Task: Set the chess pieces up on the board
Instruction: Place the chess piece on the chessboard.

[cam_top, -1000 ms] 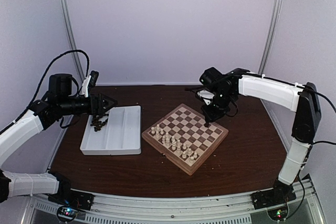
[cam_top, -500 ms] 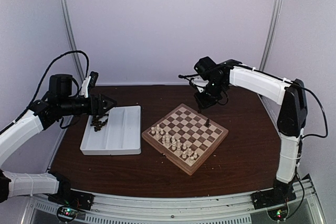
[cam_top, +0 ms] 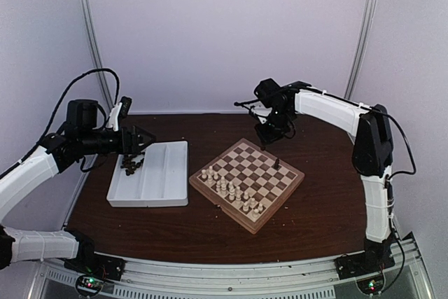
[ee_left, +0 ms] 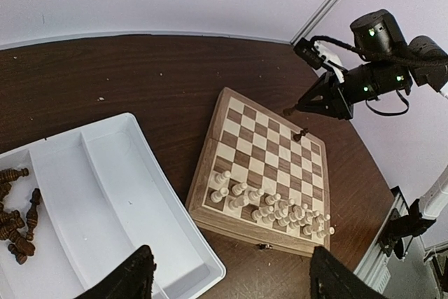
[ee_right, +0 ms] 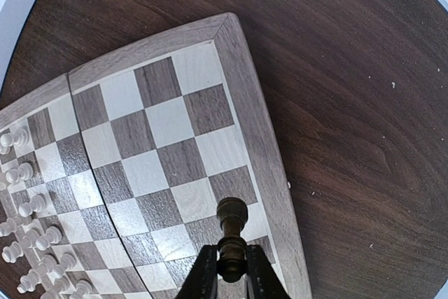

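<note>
The board (cam_top: 222,208) lies mid-table, with cream-white pieces along its near side. One dark chess piece (cam_top: 277,163) stands alone on a square by the far right rim. My right gripper (cam_top: 268,141) hangs above the board's far right side, clear of that piece. In the right wrist view a second dark piece (ee_right: 232,213) is held between my closed fingers (ee_right: 205,271). My left gripper (cam_top: 145,139) is wide open and empty over the tray's left compartment, where several dark pieces (cam_top: 129,166) lie; they also show in the left wrist view (ee_left: 17,222).
The white compartment tray (cam_top: 168,173) sits left of the board, its right compartment bare. Cream-white pieces (cam_top: 231,190) crowd the board's near rows. A dark wooden table (cam_top: 322,201) surrounds both. White walls close the back and sides.
My right gripper kept hold of a second dark piece and drew back toward the far corner. The left arm has stayed still.
</note>
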Available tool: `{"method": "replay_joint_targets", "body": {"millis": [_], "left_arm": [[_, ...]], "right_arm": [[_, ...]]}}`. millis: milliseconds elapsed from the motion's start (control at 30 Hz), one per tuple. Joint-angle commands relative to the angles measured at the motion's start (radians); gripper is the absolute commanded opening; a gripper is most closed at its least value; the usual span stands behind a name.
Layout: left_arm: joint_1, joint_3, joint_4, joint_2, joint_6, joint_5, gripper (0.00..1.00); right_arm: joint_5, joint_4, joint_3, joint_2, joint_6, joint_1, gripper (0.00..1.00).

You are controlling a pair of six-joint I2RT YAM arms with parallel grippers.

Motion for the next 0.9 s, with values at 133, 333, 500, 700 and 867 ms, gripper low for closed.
{"method": "replay_joint_targets", "body": {"millis": [133,333,500,700,867], "left_arm": [[-0.004,0.018,0.022,0.014,0.013,-0.014,0.76],[-0.004,0.02,0.024,0.022,0.015,-0.013,0.76],[-0.004,0.025,0.023,0.025,0.016,-0.011,0.76],[-0.004,0.029,0.018,0.028,0.021,-0.013,0.76],[-0.004,0.032,0.018,0.032,0.022,-0.015,0.76]], "right_arm": [[0.011,-0.014,0.03,0.043,-0.017,-0.008,0.15],[0.004,-0.009,0.033,0.068,-0.018,-0.009,0.15],[0.003,-0.015,0.05,0.093,-0.022,-0.01,0.15],[0.008,-0.023,0.067,0.116,-0.027,-0.011,0.15],[0.011,-0.03,0.074,0.127,-0.028,-0.011,0.15]]}}
